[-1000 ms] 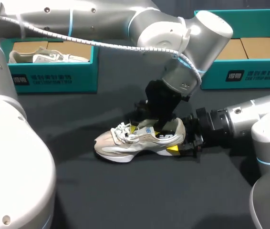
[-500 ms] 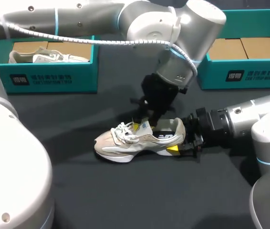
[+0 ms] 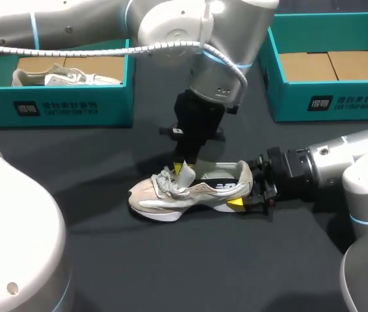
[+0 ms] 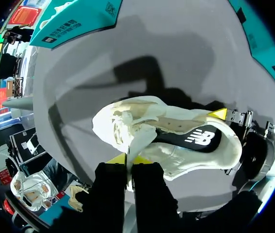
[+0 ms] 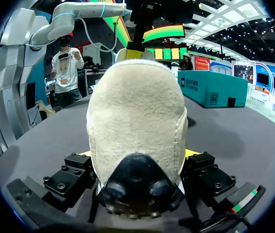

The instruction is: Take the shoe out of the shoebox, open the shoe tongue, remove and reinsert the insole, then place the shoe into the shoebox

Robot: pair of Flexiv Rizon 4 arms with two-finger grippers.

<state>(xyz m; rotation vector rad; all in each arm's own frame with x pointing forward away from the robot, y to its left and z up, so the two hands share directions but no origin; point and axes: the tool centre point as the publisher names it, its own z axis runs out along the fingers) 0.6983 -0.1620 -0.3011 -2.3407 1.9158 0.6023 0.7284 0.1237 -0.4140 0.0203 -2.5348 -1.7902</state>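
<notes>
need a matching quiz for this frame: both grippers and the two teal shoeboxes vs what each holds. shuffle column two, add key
Column one
1. left gripper
2. right gripper
3. left shoebox
4. right shoebox

Column two
A. holds a second shoe
B. clamps the heel of the shoe lying on the table
C. shows only cardboard inside, no shoe
D. pinches the tongue, lifting it

Pairs: 1-D, 2-B, 3-A, 4-C
</notes>
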